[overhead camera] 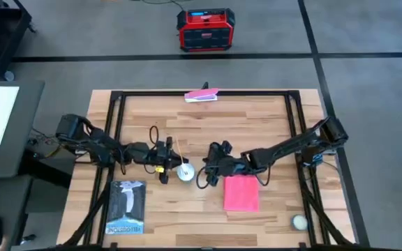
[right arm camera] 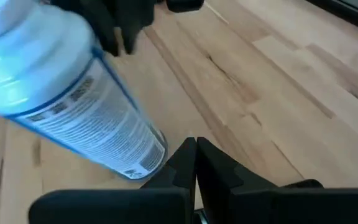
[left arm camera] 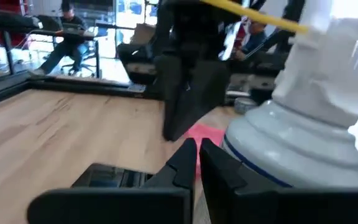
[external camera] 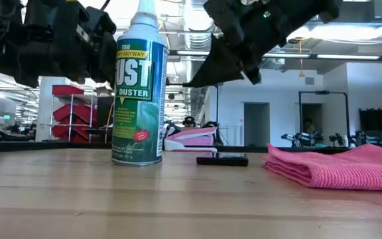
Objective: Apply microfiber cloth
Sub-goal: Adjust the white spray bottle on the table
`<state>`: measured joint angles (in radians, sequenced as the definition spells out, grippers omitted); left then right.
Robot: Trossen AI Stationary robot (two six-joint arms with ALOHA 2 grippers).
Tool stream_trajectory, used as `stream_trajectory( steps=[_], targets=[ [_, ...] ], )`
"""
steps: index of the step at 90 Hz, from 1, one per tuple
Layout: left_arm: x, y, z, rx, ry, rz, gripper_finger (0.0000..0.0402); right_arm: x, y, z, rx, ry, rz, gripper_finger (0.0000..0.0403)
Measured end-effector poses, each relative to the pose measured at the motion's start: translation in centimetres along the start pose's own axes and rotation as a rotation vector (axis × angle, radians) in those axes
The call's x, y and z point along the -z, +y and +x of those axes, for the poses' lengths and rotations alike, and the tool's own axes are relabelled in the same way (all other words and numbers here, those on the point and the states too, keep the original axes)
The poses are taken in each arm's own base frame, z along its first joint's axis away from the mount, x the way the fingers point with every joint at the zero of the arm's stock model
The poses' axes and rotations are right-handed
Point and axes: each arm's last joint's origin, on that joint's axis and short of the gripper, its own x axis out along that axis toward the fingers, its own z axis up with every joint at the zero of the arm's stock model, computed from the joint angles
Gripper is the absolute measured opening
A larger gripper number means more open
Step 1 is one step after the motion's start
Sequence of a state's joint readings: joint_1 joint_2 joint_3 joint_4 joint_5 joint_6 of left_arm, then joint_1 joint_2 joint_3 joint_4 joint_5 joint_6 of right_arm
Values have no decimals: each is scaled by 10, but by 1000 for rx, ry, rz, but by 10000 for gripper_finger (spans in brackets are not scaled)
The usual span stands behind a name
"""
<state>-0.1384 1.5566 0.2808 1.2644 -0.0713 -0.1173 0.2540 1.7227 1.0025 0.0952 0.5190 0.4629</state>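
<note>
Microfiber cloth [overhead camera: 241,193] on wooden table [overhead camera: 271,118] – both grippers [overhead camera: 165,162] [overhead camera: 211,167] apparently closed, empty

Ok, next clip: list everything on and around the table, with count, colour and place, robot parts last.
microfiber cloth: one, bright pink, folded flat on the table's near right part.
duster can: one, white cap, blue-green label, upright at the table's middle, between the two grippers.
book or package: one, dark, flat at the near left.
pink-and-white flat item: one, at the far edge.
small pale round thing: one, near right corner; cannot tell what it is.
red and black box: one, on the floor beyond the table.
left gripper: fingers shut, just left of the can.
right gripper: fingers shut, just right of the can, beside the cloth's far left corner.
</note>
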Motion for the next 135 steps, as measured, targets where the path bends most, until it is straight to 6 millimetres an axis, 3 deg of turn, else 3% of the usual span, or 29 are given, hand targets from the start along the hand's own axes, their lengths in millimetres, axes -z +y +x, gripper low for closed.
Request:
stream_trajectory(
  steps=[33, 65, 87, 135],
  targets=[
    [2, 1, 3, -49, 36, 28, 0, 0, 6, -2, -47, -14, -6, 0],
    [18, 23, 0, -242, 213, 44, 0, -3, 2, 0, -59, -22, -46, 0],
    [23, -2, -1, -136, 237, -5, 0, -4, -2, 3, -46, -18, -54, 0],
    [26, -37, -7, -131, 220, -73, 0, -2, -1, 2, -46, -9, -75, 0]
  ],
)
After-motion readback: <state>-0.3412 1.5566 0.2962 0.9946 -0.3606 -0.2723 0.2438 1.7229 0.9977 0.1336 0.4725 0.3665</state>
